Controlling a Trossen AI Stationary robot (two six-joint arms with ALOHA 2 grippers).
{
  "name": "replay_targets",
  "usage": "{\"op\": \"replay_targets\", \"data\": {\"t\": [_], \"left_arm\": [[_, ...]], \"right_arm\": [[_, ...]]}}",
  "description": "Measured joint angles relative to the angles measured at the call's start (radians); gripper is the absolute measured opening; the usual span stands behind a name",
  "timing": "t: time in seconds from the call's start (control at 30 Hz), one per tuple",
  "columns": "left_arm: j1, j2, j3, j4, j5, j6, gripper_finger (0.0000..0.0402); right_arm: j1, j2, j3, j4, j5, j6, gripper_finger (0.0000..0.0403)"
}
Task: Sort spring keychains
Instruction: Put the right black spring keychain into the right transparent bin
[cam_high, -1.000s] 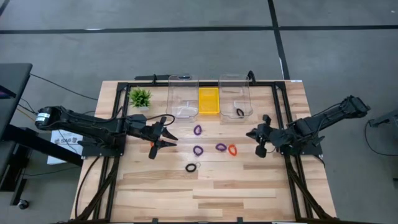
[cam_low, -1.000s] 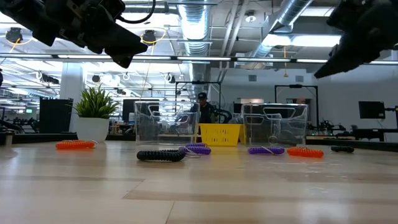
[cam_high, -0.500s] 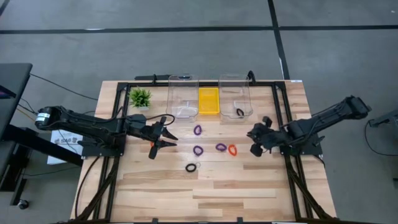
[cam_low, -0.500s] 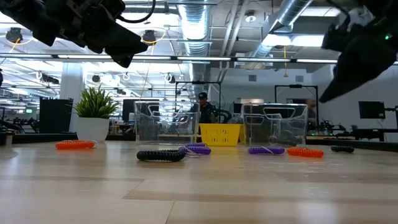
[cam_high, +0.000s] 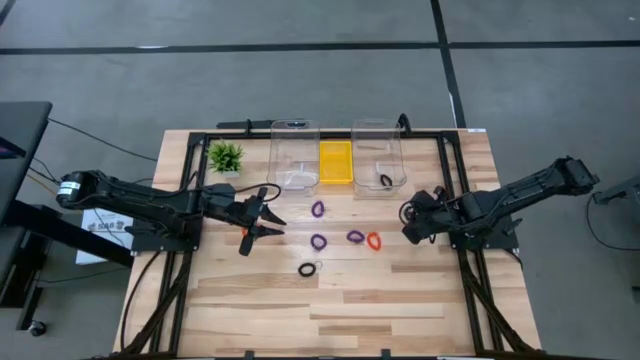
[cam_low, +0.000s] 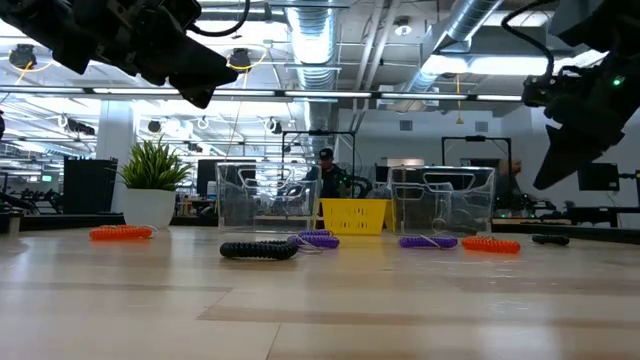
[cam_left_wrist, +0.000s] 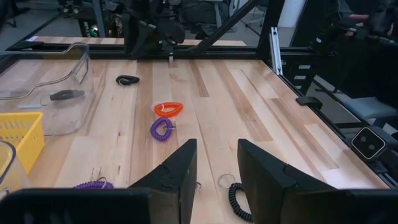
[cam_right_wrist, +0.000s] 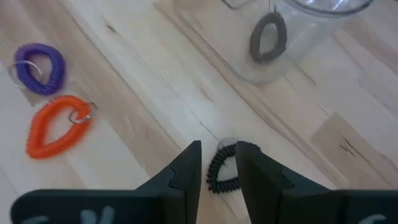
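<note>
— When counted from overhead, how many spring keychains are logged?
— Seven. Three purple: one (cam_high: 317, 209) near the bins, one (cam_high: 319, 241) below it, one (cam_high: 355, 237) just beside an orange one (cam_high: 374, 241). A second orange one (cam_high: 244, 237) is noted under the left gripper (cam_high: 262, 212). One black one (cam_high: 307, 269) lies alone on the table (cam_high: 400, 300); another (cam_high: 386, 181) is seen inside the right clear bin (cam_high: 377, 150).
— Is anything added by the other views?
— An eighth. A black coil (cam_right_wrist: 224, 169) is shown on the wood by the right wrist view, directly under the right gripper (cam_right_wrist: 219, 149); it is not made out from overhead. It is also caught in the low view (cam_low: 550, 239).
— Containers?
— Two clear bins and one yellow basket (cam_high: 335, 162) between them; the left bin (cam_high: 294, 150) is seen without a keychain.
— Claws?
— Left fingers (cam_left_wrist: 177, 171) are slightly open, nothing held. Right fingers are parted slightly, nothing gripped.
</note>
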Motion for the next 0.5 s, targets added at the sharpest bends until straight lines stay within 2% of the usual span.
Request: {"op": "replay_targets", "data": {"t": [0.5], "left_arm": [[0.000,0.000,0.000,0.004,0.000,0.000,0.0113]], "right_arm": [[0.000,0.231,0.000,0.018,-0.004,0.002,0.0158]]}}
